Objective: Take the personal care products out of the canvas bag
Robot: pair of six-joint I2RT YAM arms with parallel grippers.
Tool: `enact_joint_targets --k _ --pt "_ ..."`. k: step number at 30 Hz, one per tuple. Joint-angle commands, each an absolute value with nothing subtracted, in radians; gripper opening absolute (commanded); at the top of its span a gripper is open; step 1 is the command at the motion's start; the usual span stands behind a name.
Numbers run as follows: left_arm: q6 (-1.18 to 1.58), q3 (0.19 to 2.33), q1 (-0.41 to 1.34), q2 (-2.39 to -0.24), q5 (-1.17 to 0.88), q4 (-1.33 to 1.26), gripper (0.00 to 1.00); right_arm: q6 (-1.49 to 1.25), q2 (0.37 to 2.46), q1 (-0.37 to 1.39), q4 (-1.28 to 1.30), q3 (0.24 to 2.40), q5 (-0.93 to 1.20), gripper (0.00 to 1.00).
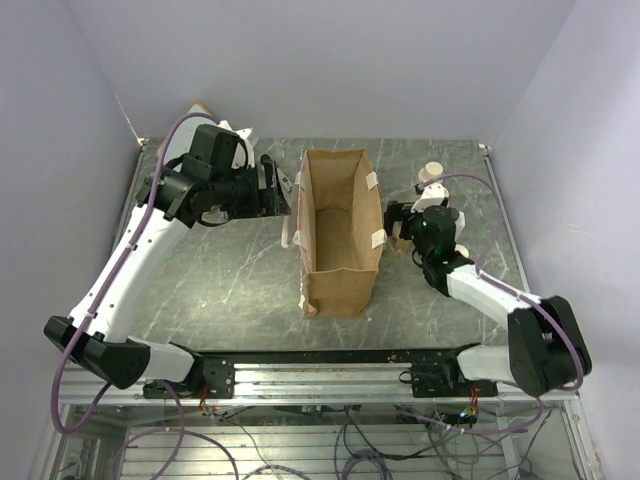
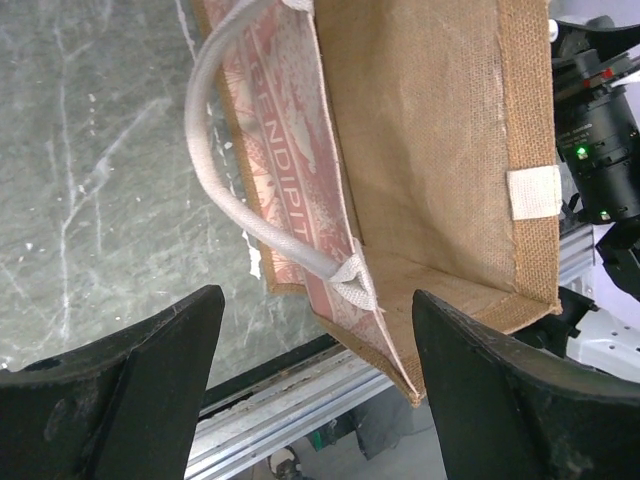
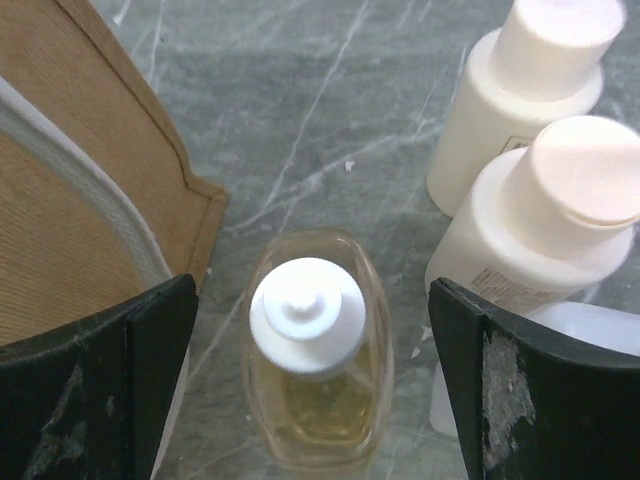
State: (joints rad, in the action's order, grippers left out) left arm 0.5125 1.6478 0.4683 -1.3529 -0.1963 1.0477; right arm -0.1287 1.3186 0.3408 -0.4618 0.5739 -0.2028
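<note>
The tan canvas bag stands open in the middle of the table, its cream handle strap hanging on its left side. My left gripper is open and empty beside the bag's left wall; its black fingers frame the bag's near corner. My right gripper is open just right of the bag. A translucent amber bottle with a white cap stands on the table between its fingers, untouched. Two white bottles with beige caps stand beside it; one shows in the top view.
The bag's right wall and strap are close to my right gripper's left finger. A wood-framed board leans at the back left corner. The metal rail runs along the near edge. Walls enclose the table on three sides.
</note>
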Motion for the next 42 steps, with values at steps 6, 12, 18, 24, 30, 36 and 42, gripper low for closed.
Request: enact_joint_targets --k 6,12,18,24,30,36,42 --pt "0.551 1.58 0.478 -1.373 -0.342 0.975 0.87 -0.181 1.052 0.339 -0.14 0.662 -0.193 1.0" --pt "0.555 1.541 0.508 -1.382 -0.381 0.967 0.88 -0.042 0.93 0.34 0.036 0.744 0.008 1.0" --pt "0.551 1.524 0.573 -1.4 -0.386 0.976 0.87 0.197 1.03 0.35 0.238 1.034 0.418 1.0" --pt "0.535 1.523 0.654 -1.436 -0.362 1.006 0.85 0.541 1.195 0.566 0.525 1.205 0.546 1.0" --pt "0.527 1.526 0.729 -1.445 -0.283 1.05 0.84 0.685 1.188 0.698 0.618 1.137 0.498 1.0" --pt "0.561 1.406 0.758 -1.394 -0.279 1.02 0.83 0.759 1.102 0.793 0.661 0.991 0.435 1.0" --pt "0.573 1.296 0.788 -1.359 -0.275 1.013 0.83 0.723 1.043 0.876 0.537 0.845 0.334 1.0"
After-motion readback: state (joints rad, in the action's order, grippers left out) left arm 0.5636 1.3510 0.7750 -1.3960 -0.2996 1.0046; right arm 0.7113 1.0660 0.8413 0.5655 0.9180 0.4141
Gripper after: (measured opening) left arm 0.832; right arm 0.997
